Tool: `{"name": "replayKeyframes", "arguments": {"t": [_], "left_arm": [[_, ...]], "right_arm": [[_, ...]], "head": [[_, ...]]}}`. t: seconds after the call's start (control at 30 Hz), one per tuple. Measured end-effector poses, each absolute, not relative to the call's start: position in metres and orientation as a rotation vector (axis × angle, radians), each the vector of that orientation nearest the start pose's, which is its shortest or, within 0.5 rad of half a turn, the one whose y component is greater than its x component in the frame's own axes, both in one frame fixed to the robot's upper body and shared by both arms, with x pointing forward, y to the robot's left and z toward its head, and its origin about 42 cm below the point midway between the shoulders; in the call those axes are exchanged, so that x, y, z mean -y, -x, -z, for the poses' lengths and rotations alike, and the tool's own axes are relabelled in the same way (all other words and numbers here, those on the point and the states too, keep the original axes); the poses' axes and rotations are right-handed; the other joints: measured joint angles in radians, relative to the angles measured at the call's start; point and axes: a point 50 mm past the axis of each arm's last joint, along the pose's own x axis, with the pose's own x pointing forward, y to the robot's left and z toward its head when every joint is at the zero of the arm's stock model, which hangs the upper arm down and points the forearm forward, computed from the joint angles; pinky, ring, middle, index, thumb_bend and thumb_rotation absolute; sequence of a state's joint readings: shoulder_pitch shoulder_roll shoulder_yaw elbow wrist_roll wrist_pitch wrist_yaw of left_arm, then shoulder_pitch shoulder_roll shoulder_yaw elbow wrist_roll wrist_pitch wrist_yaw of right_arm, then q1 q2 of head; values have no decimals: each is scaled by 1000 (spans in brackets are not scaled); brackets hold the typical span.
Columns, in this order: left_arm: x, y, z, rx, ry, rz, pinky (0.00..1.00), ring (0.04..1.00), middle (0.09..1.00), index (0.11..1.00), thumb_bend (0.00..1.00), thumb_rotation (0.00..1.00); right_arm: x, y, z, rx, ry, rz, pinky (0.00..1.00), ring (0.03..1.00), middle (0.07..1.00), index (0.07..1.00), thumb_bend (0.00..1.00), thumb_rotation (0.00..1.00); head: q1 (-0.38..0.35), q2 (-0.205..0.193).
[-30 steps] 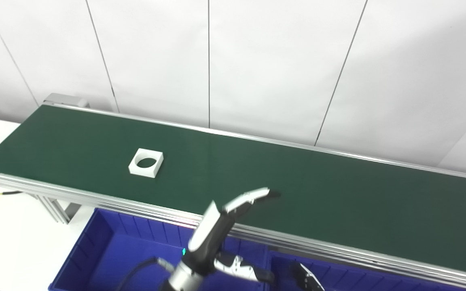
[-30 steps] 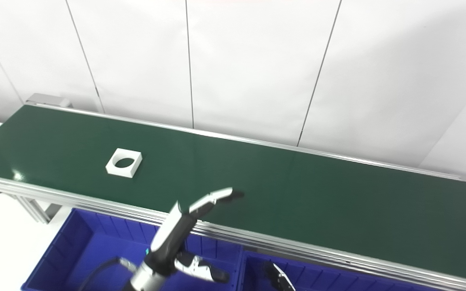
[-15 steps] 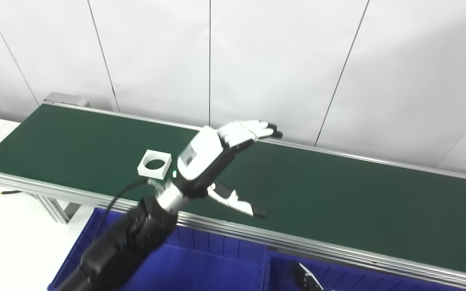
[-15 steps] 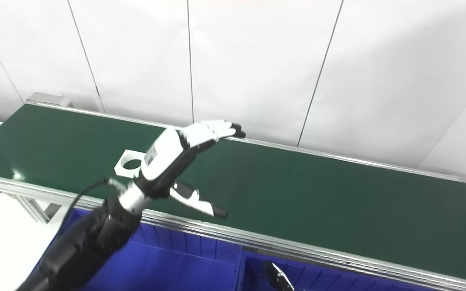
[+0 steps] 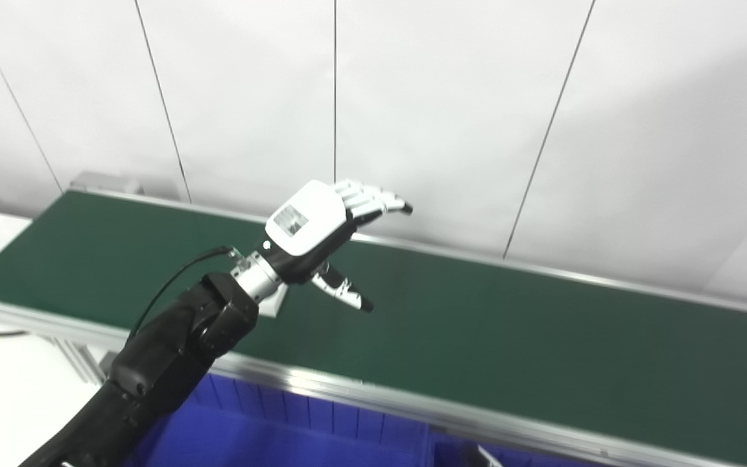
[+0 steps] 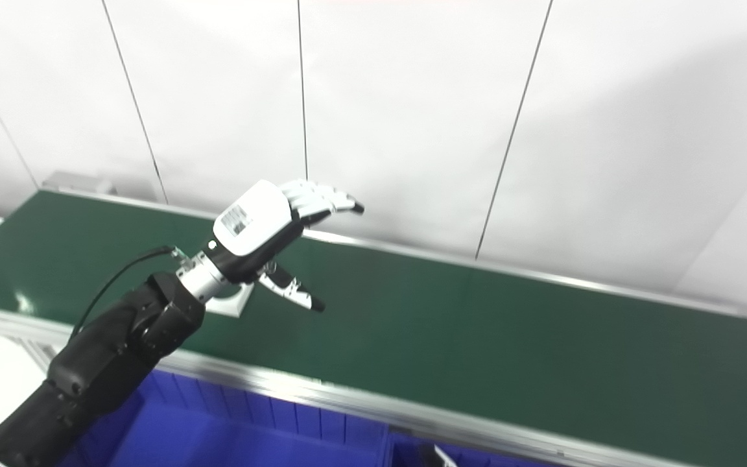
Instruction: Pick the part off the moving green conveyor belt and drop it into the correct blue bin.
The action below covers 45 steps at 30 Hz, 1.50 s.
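mostly hidden white part (image 5: 274, 303) lies on belt under spread, empty left hand (image 5: 321, 233).

Paired head cameras, angled down, sharing conveyor belt (image 5: 509, 337)

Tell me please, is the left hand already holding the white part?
No, the left hand is open above the belt, the white part lying beneath its wrist.

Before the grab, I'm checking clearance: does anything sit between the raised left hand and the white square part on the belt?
Nothing visible does. The left hand hovers open above the green conveyor belt; the white square part is mostly hidden behind its wrist.
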<state>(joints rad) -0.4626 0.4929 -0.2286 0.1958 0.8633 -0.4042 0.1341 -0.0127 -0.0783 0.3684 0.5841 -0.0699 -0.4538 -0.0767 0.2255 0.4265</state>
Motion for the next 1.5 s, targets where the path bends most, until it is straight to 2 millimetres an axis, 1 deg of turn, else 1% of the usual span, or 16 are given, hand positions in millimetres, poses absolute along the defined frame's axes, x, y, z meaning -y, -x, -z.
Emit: {"name": "replayKeyframes", "arguments": {"t": [0.07, 0.23, 0.4, 0.53, 0.77, 0.8, 0.83, 0.9, 0.93, 0.97, 1.07, 1.1, 1.2, 1.33, 1.47, 1.5], "left_arm": [[-280, -410, -224, 687, -1369, 245, 747, 772, 787, 807, 1000, 85], [-283, -416, -218, 595, -1423, 258, 727, 776, 785, 808, 1000, 25], [-287, -425, -211, 477, -1468, 273, 702, 773, 781, 810, 1000, 40], [-286, -429, -209, 434, -1488, 295, 693, 782, 793, 822, 1000, 41], [-288, -438, -203, 355, -1495, 348, 721, 794, 799, 830, 1000, 29], [-289, -439, -202, 343, -1485, 353, 712, 799, 805, 833, 1000, 39], [-290, -442, -200, 318, -1473, 362, 676, 801, 811, 834, 1000, 49], [-296, -447, -195, 250, -1450, 368, 656, 811, 825, 845, 1000, 56], [-298, -449, -193, 210, -1438, 368, 647, 827, 844, 858, 1000, 54], [-298, -452, -190, 177, -1428, 368, 644, 832, 850, 863, 1000, 53], [-292, -454, -180, 99, -1379, 379, 665, 847, 870, 877, 1000, 60], [-287, -454, -176, 80, -1359, 389, 660, 852, 869, 879, 1000, 70], [-273, -455, -169, 61, -1328, 429, 695, 867, 881, 891, 1000, 109], [-253, -459, -166, 37, -1352, 500, 700, 864, 884, 892, 1000, 126], [-243, -465, -162, 30, -1430, 555, 806, 854, 867, 876, 1000, 97], [-242, -466, -160, 27, -1438, 568, 796, 856, 869, 877, 1000, 97]], "right_arm": [[159, -233, 29, -114, 168, -324, 910, 900, 869, 855, 895, 1000], [159, -234, 29, -113, 169, -324, 908, 899, 870, 856, 887, 1000], [159, -234, 29, -113, 169, -325, 905, 896, 868, 855, 885, 1000], [159, -234, 29, -113, 169, -325, 905, 895, 868, 854, 889, 1000], [158, -233, 29, -111, 168, -326, 906, 895, 868, 855, 886, 1000], [158, -233, 29, -111, 168, -326, 904, 894, 867, 853, 886, 1000], [158, -233, 29, -110, 169, -327, 903, 892, 866, 852, 884, 1000], [158, -232, 28, -108, 170, -328, 905, 894, 867, 855, 879, 1000], [158, -232, 28, -107, 168, -328, 906, 895, 867, 854, 863, 1000], [158, -230, 28, -106, 167, -327, 906, 895, 867, 853, 858, 1000], [158, -229, 27, -106, 165, -326, 898, 892, 865, 856, 854, 1000], [158, -229, 27, -105, 165, -326, 893, 889, 863, 857, 858, 1000], [158, -228, 27, -104, 164, -326, 897, 893, 866, 864, 864, 1000], [158, -226, 27, -105, 161, -325, 900, 896, 869, 869, 863, 1000], [158, -225, 27, -105, 159, -325, 909, 900, 871, 869, 865, 1000], [158, -224, 27, -106, 159, -324, 909, 901, 871, 869, 866, 1000]], "head": [[0, 0], [2, 0], [0, 3], [0, 6], [-6, 20], [-11, 29], [-14, 38], [-14, 38], [-21, 57], [-21, 57], [-26, 66], [-31, 75], [-32, 83], [-34, 87], [-35, 90], [-35, 90]]}}
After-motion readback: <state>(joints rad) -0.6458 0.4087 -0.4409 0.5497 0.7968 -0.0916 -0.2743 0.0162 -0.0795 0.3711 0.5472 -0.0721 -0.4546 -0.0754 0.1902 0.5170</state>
